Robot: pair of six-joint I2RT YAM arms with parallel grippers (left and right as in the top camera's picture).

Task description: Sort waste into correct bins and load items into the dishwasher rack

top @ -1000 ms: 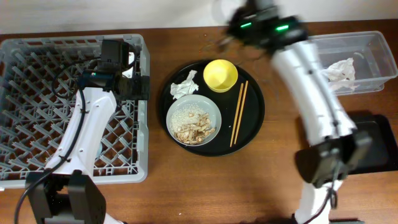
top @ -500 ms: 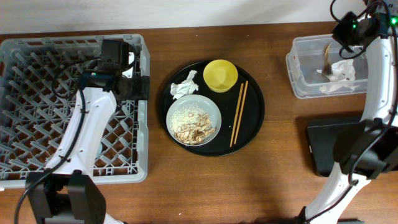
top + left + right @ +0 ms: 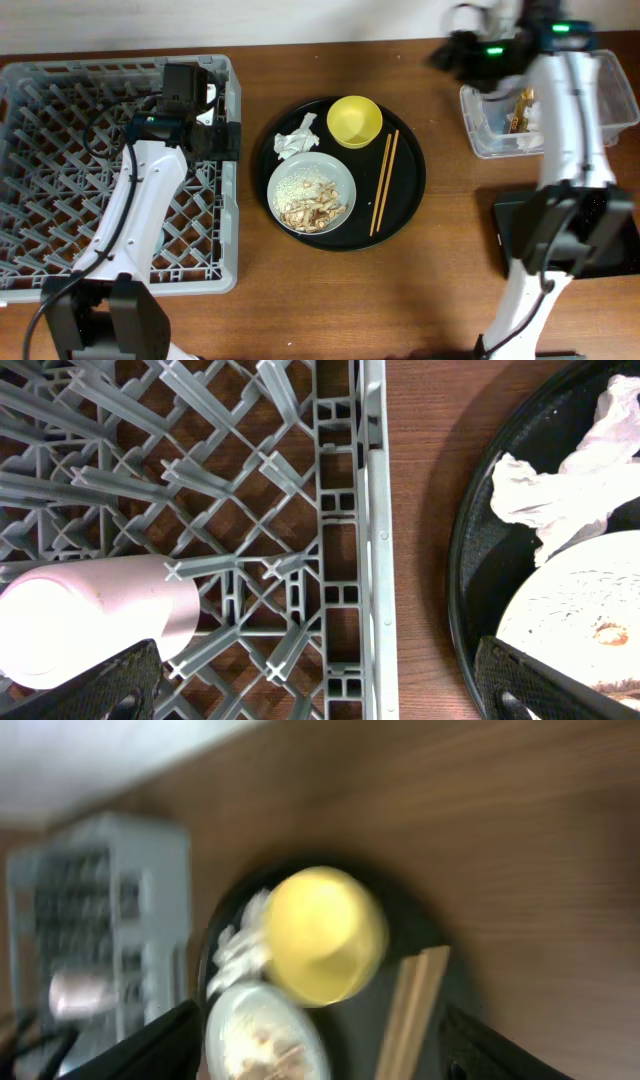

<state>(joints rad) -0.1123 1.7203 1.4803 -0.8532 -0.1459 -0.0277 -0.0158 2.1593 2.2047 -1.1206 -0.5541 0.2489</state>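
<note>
Bare tabletop point(image 3: 320, 300) separates dishwasher rack point(image 3: 50, 200) rim, round black tray point(image 3: 410, 180) and clear tub point(image 3: 485, 135).

Nothing written can be read in any view: no label, brand, number or sign. The shiny brown snack wrapper point(image 3: 519, 108) in the clear tub point(image 3: 488, 138) is too small from overhead to show any print, and the right wrist view is blurred throughout.

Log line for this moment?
left gripper open over rack | right gripper open | pink cup in rack | wrapper in tub | napkin on tray
</note>
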